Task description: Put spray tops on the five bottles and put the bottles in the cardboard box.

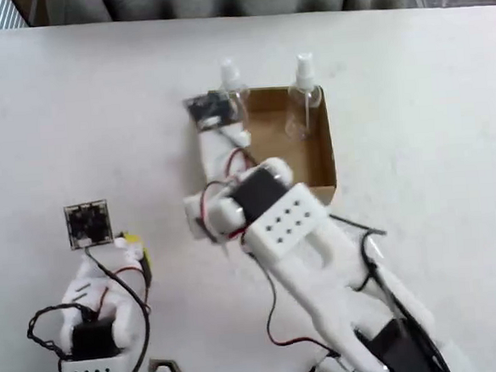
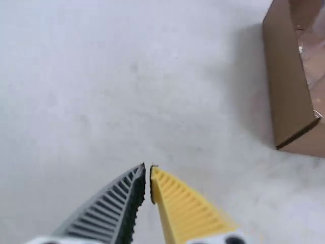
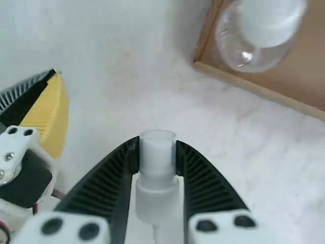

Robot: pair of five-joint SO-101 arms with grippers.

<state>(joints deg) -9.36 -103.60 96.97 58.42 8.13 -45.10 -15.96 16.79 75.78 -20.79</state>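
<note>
RIGHT ARM. It extends from the near-right side of the white table [image 1: 73,113] to the left wall of the cardboard box [image 1: 319,168]. The right gripper [image 3: 157,145] is drawn in narrowly on a white spray top [image 3: 157,173], with one black ribbed finger pressed against each side. The top's clear cap points away from the wrist. No bottle hangs from this top.

CARDBOARD BOX. It sits open and upright near the middle of the table. One capped bottle [image 1: 302,105], clear with a white sprayer, stands inside by the far wall. A second capped bottle [image 1: 235,93] stands at the box's far-left corner, just beside the right arm's wrist camera [image 1: 209,110]. This bottle is inside the wall.

LEFT ARM. It is at the near-left of the table, well apart from the box. The left gripper [image 2: 148,175] is closed and empty, with its grey and yellow fingertips meeting above bare table.
</note>
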